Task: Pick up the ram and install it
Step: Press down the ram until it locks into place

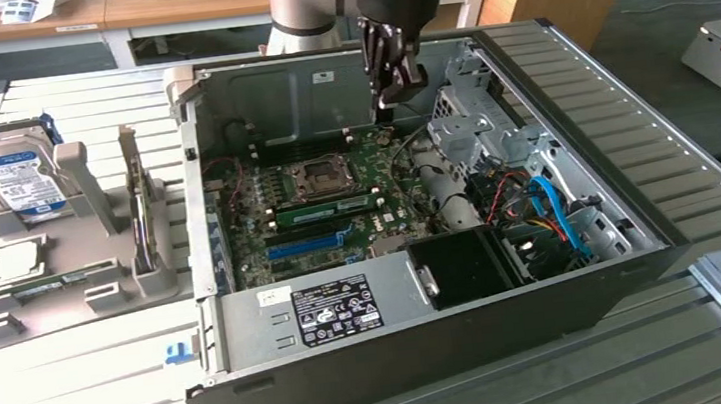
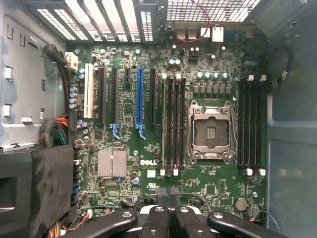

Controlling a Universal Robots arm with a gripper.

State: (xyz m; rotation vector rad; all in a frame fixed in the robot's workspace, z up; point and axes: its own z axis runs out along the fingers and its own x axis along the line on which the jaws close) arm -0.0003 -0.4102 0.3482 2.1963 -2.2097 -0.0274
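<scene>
Green and thin with a pale label along its side, the ram stands on edge in a slot of the motherboard, just beside the processor socket. I see the walls of the case on every side, the drive cage crowding the exterior view's right, and open air above the board. My hand hangs closed and empty over the board, apart from the ram, which sits lower and toward the exterior view's left.
</scene>
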